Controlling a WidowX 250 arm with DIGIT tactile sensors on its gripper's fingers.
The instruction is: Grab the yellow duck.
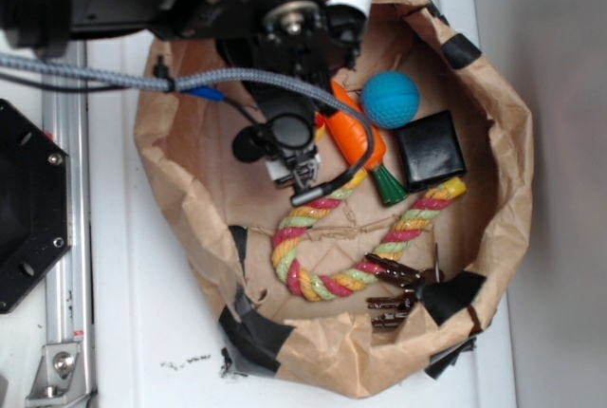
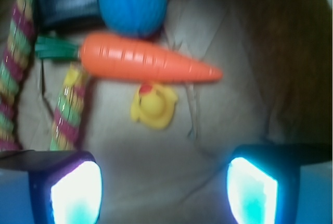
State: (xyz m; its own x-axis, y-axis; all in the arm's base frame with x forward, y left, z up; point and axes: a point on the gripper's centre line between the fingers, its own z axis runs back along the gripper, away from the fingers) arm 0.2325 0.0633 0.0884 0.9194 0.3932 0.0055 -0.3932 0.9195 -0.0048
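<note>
In the wrist view the small yellow duck (image 2: 153, 105) with its orange-red beak lies on the brown paper floor, just below the orange toy carrot (image 2: 140, 63). My gripper (image 2: 164, 193) is open. Its two glowing pads (image 2: 75, 193) stand wide apart with only bare paper between them, and the duck is ahead of them and apart. From outside, the gripper (image 1: 302, 176) hangs over the left middle of the paper bag (image 1: 503, 190). The arm hides the duck there.
A blue ball (image 1: 390, 100) and a black box (image 1: 430, 149) lie beside the carrot (image 1: 356, 138). A yellow-pink-green braided rope (image 1: 332, 247) curves along the bag floor, with dark metal clips (image 1: 394, 289) by its lower bend. The crumpled bag walls ring everything.
</note>
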